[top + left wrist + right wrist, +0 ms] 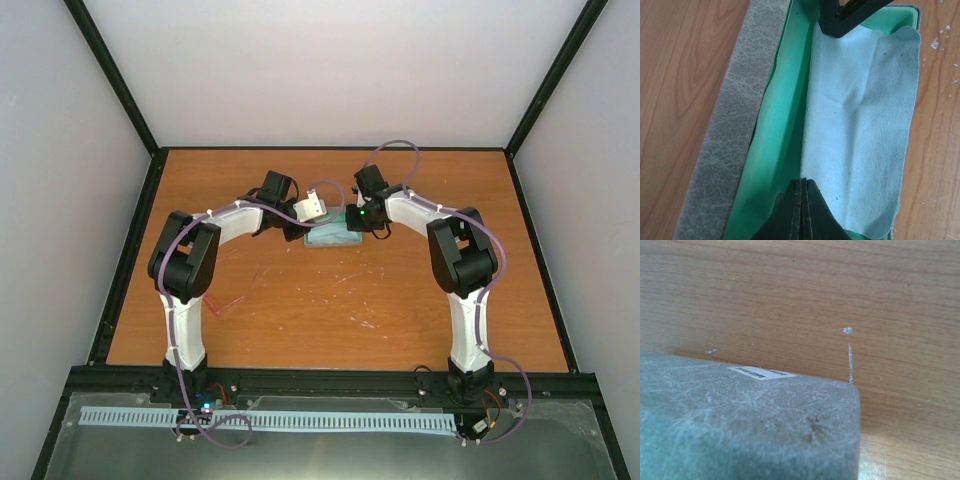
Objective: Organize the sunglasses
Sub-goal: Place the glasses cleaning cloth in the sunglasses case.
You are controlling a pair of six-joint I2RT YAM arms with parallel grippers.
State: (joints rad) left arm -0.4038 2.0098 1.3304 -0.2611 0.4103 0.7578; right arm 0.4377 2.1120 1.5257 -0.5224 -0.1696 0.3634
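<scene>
Farthest left on the table [330, 330] we find the sunglasses [235, 297] — a faint red-pink outline lying on the wood just beside the left arm, well apart from the case [330, 238] and touched by neither gripper.

Moving right, the left gripper [303, 216] hangs over the case's left end. Its wrist view looks down into the open case [785, 115]: green lining, a grey flap [722, 150] folded out on the left, and the light blue cloth [860, 130] spread inside, its right edge lapping over the case wall. The fingers [801, 210] are pressed together at the bottom of that view (the cloth lies beneath them).

Further right, the right gripper [357, 217] sits close against the case's right end. Its own camera shows only the grey outside of the case, a small white label [762, 373] and the wood behind — we cannot tell whether its fingers are spread or pressed together.
</scene>
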